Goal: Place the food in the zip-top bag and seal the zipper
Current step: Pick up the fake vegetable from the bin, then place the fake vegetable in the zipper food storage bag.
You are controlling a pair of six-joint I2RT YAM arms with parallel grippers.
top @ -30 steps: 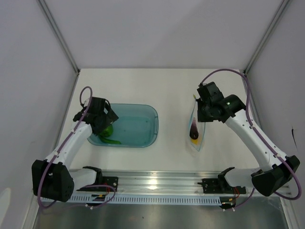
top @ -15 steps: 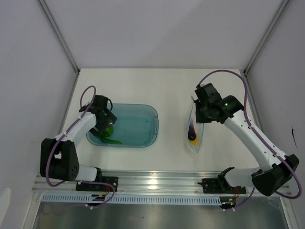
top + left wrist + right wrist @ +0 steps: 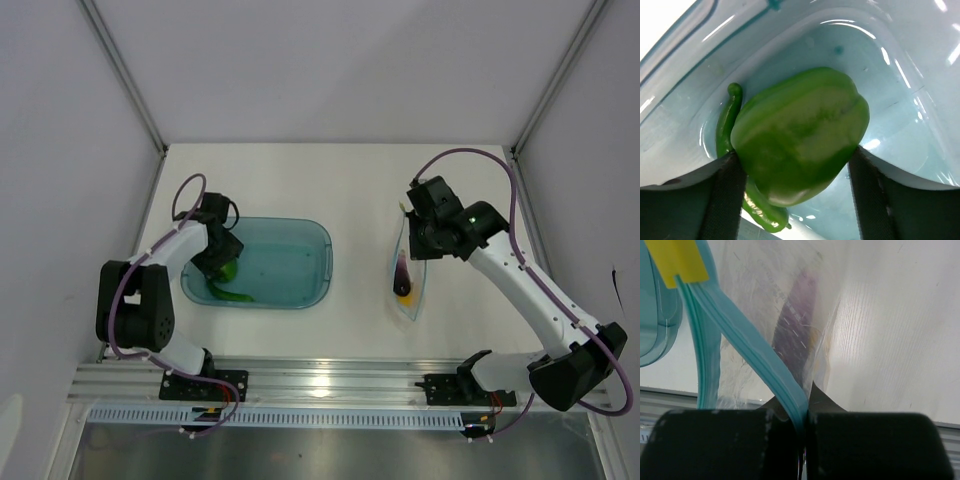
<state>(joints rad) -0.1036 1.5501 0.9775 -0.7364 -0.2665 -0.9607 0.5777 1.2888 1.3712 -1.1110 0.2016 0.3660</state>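
The left gripper (image 3: 795,157) straddles the green bell pepper (image 3: 800,135) in the teal tray (image 3: 290,262), left of centre. Whether its wide-set jaws already pinch cannot be told. Close squarely across the flanks, then lift clear of the green chilli (image 3: 727,120). The right gripper (image 3: 802,422), jaws shut, clamps the zipper (image 3: 755,360) of the zip-top bag (image 3: 414,300), right of centre.
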